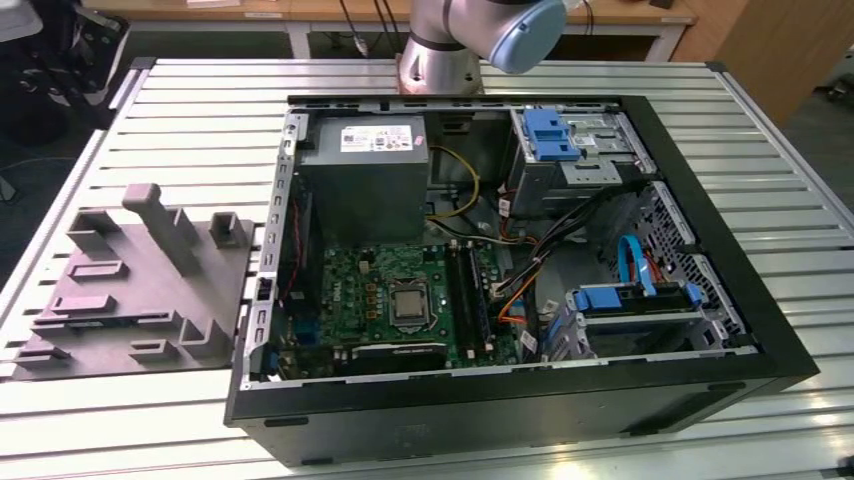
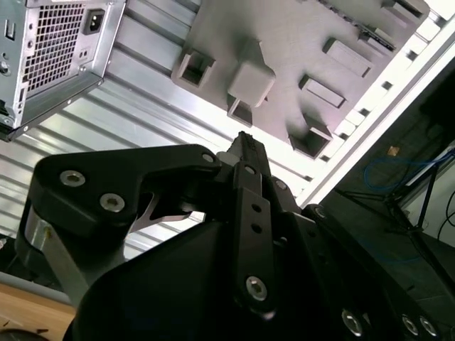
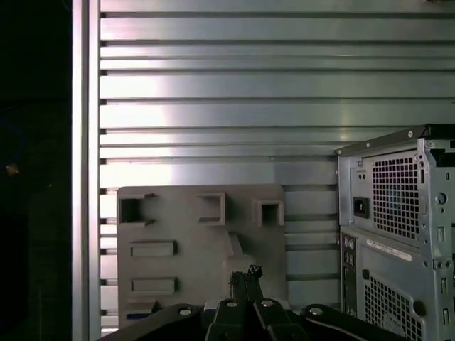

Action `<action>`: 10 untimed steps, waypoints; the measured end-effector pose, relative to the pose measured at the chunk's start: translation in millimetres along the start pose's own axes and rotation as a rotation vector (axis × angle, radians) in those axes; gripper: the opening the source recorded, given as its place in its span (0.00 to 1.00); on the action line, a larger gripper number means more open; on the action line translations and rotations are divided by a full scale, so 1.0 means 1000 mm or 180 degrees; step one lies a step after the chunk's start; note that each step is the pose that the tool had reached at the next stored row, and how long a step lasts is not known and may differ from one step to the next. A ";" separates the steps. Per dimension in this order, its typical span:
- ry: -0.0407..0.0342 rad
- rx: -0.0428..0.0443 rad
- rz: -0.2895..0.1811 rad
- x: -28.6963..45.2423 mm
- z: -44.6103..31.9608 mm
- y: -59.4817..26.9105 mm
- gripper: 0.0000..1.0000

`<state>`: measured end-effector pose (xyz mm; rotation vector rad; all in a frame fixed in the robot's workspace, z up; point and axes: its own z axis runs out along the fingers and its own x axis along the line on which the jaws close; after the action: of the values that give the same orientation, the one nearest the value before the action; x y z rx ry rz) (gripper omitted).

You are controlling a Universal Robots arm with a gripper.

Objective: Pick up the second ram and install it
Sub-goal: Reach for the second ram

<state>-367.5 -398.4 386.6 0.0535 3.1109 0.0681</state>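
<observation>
Over the grey tray point(image 3: 178, 227), the hand point(image 3: 246, 275) is pinched together, gripping nothing.

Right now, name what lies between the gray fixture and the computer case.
Bare table slats separate the gray fixture from the computer case, in the first wrist view.

Slatted metal table point(image 3: 213, 85): bare slats run across the view, with darkness beyond its edge rail point(image 3: 85, 170). A grey fixture plate point(image 3: 178, 227) lies flat on the slats. It carries three square pockets point(image 3: 213, 207) in one row and two rectangular recesses point(image 3: 151, 249). The computer case point(image 3: 398, 234) stands just beside the plate, rear panel showing a ventilation grille point(image 3: 396, 192) and a power socket point(image 3: 361, 207). The gripper point(image 3: 245, 275) overlaps the plate in view, its fingertips met.
</observation>
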 end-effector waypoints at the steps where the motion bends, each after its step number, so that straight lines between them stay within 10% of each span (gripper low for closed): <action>1: 0.0000 0.0000 0.0000 0.0007 0.0005 -0.0012 0.10; 10: 0.0002 0.0000 0.0000 0.0145 0.0053 -0.0101 0.10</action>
<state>-382.2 -407.8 380.4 0.0533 3.1116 0.0682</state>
